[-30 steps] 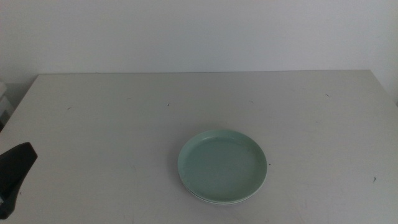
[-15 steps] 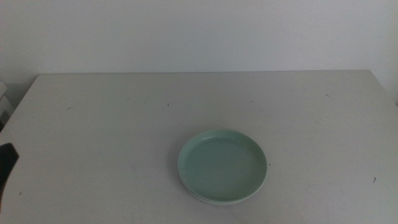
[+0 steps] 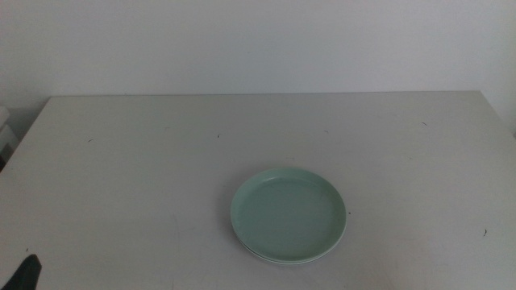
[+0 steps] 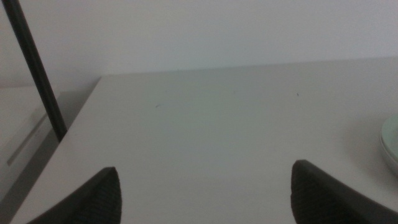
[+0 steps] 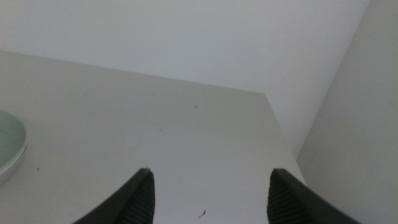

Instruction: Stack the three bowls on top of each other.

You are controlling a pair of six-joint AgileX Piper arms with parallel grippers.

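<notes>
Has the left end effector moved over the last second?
Yes. The left end effector has dropped along the table's left side to the picture's bottom corner, away from the bowls.

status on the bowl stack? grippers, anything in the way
Left gripper open, empty, at the table's near-left edge. Right gripper open, empty, off to the right. Green bowl tops the stack, a white rim showing beneath. Nothing blocking.

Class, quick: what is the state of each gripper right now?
Left gripper: open, holding nothing, over bare table.
Right gripper: open, holding nothing, beside the stacked bowls.
</notes>
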